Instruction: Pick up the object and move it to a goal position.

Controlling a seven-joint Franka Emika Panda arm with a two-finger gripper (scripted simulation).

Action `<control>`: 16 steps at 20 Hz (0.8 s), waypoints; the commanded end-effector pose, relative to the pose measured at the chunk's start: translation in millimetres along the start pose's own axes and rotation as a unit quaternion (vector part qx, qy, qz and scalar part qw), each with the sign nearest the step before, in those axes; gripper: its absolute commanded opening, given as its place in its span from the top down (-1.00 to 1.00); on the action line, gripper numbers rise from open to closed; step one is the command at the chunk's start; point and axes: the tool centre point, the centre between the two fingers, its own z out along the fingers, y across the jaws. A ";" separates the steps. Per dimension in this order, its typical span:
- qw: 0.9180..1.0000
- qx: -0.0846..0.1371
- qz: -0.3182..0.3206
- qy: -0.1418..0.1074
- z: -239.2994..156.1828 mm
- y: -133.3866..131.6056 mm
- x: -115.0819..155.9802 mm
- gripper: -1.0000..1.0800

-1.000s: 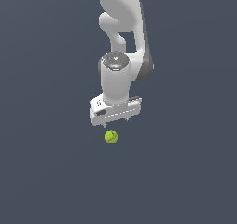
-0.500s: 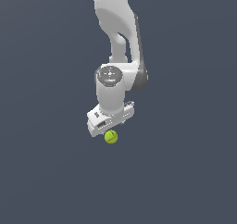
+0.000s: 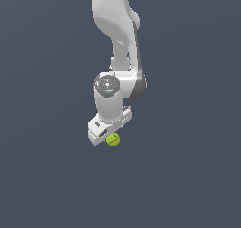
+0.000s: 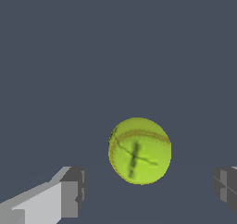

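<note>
**Jaws wide around the ball, grasp not yet made**

Where the exterior view looks down on the scene, one white arm reaches toward the plain grey counter (image 3: pixel 42 175), and its gripper (image 3: pixel 109 134) hangs right over the single yellow-green ball (image 3: pixel 113 139). The ball peeps out at the gripper's lower edge, partly covered by it; whether it touches anything cannot be told from here.

The wrist view is clearer. The ball (image 4: pixel 140 150) lies on the counter between the two fingers (image 4: pixel 69 193), with open space on either side of it, so the jaws stand wide apart and hold nothing. The ball sits somewhat nearer one finger than the other.

As I judge it, the approach is the step in hand. The next move calls for a little more descent, perhaps, then closing on the ball squarely, since a round thing may roll away if pinched off-centre.

Count: one arm, one gripper, one ball. No goal marker shows.
</note>
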 end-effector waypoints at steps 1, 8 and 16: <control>1.000 0.001 -0.011 0.000 3.0 1.3 -0.2 -0.92; 1.000 0.002 -0.017 -0.001 5.4 2.1 -0.7 -0.92; 1.000 0.002 -0.019 -0.001 37.6 1.2 -1.4 -0.92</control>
